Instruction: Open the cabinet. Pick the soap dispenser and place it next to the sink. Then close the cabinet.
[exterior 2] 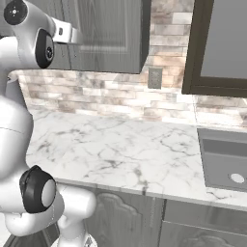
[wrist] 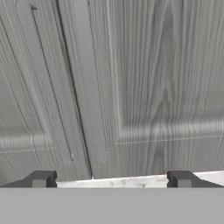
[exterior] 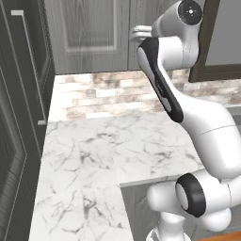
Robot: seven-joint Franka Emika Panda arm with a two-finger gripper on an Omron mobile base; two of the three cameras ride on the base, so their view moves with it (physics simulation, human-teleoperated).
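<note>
The cabinet (exterior: 92,33) fills the top of the left base view, light grey wood grain, both recessed-panel doors shut. In the hand view its two doors (wrist: 131,87) meet at a dark seam left of centre, a slim grey handle either side. The sink (exterior 2: 224,161), a grey basin, sits at the right edge of the right base view.

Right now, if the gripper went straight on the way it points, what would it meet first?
The gripper, open, faces the closed cabinet doors head-on. It would likely meet the door front near the two handles by the centre seam; how far off is unclear.
</note>
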